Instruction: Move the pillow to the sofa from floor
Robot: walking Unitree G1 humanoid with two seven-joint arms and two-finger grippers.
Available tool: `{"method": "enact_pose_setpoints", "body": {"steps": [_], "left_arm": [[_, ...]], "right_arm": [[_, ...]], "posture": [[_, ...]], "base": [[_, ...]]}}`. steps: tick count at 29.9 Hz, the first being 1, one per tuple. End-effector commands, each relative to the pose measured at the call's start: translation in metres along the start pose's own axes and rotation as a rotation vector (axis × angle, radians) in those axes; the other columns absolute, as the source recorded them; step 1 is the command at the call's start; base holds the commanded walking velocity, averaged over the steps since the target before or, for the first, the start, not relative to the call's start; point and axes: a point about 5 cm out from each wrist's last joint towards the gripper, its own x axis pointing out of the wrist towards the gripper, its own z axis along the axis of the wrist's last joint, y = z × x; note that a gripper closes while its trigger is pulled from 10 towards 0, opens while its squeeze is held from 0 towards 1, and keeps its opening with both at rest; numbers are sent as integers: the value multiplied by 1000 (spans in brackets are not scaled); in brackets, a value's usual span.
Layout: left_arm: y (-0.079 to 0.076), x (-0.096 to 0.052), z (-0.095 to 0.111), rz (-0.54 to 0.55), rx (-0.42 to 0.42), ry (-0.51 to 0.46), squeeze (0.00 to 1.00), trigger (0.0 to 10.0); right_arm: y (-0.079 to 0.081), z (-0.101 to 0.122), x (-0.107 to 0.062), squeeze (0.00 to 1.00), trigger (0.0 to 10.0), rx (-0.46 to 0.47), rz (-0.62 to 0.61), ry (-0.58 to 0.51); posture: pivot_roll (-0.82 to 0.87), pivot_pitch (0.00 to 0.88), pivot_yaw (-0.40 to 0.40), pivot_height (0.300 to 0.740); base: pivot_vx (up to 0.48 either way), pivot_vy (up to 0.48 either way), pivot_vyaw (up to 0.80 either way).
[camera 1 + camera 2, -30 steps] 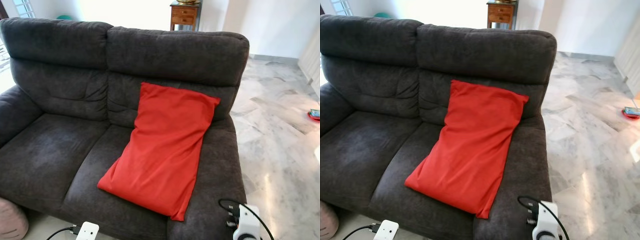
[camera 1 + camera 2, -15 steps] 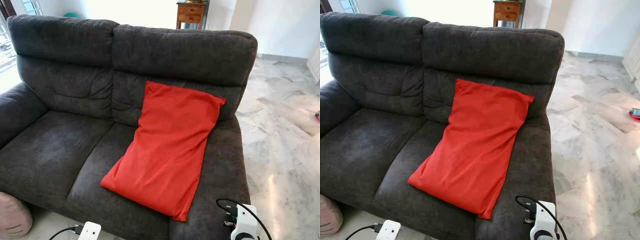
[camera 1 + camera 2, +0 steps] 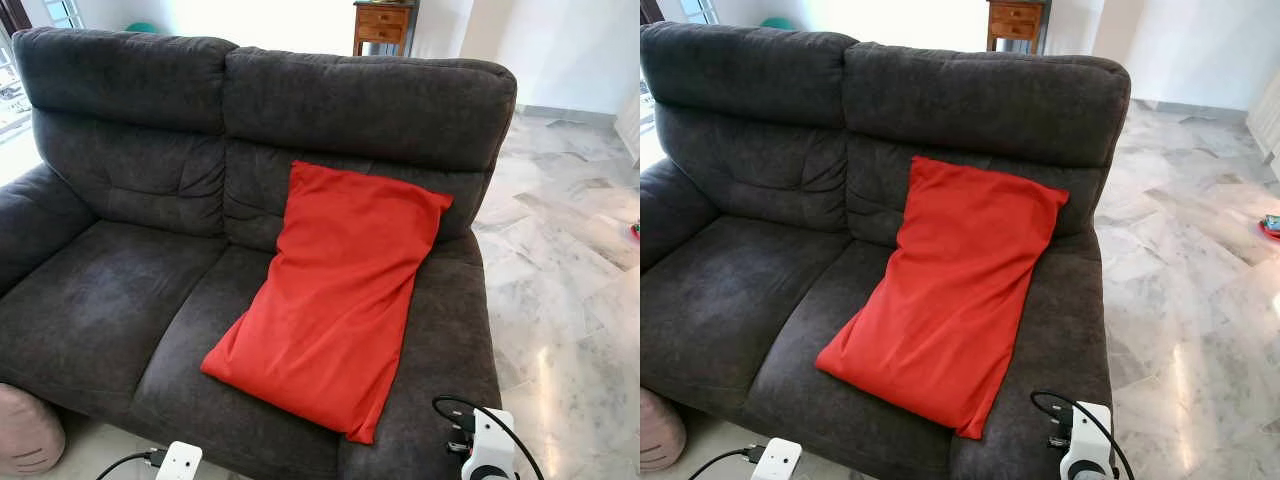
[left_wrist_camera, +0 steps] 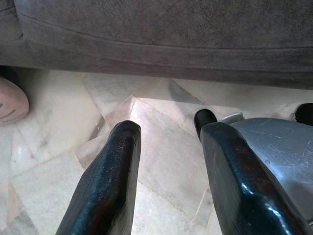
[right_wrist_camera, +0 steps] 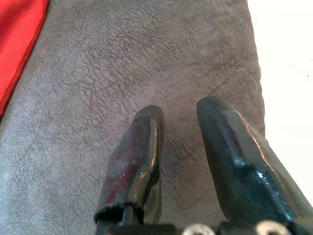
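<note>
Currently red pillow (image 3: pixel 335 300) is lying on sofa (image 3: pixel 120 290), beside right gripper (image 5: pixel 181 122); both grippers, left gripper (image 4: pixel 166 132) included, are gaping, empty.

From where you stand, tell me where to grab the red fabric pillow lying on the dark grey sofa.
Take the red fabric pillow at its near lower corner, which lies flat on the dark grey sofa seat towards the front edge. Come from the front: its top leans against the backrest, and the right tool hovers open beside that corner.

Red pillow (image 3: pixel 335 300) is lying on the dark grey sofa (image 3: pixel 120 290), top edge leaning against the backrest.
</note>
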Motion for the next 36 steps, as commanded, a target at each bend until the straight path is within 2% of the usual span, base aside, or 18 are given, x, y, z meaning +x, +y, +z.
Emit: {"method": "enact_pose_setpoints", "body": {"steps": [1, 8, 17, 30, 36], "left_arm": [[5, -1, -4, 9, -4, 11, 0, 10000], [2, 0, 1, 7, -3, -7, 0, 10000], [-5, 3, 10, 1, -1, -40, 0, 10000], [-1, 1, 8, -1, 4, -52, 0, 10000], [6, -1, 3, 6, 5, -34, 0, 10000]], "right_arm": [[2, -1, 0, 0, 10000, -4, 6, 7], [2, -3, -1, 0, 10000, -12, 7, 18], [3, -4, -1, 0, 10000, -17, 7, 23], [4, -5, -1, 0, 10000, -27, 13, 30], [6, -6, -1, 0, 10000, -33, 19, 38]], "posture": [[49, 15, -11, 740], [49, 15, -12, 740], [51, 17, -13, 740], [50, 1, -11, 740], [49, 0, -11, 740]], "base": [[0, 0, 0], [0, 0, 0], [-189, 0, 0], [-295, 0, 0], [-290, 0, 0]]}}
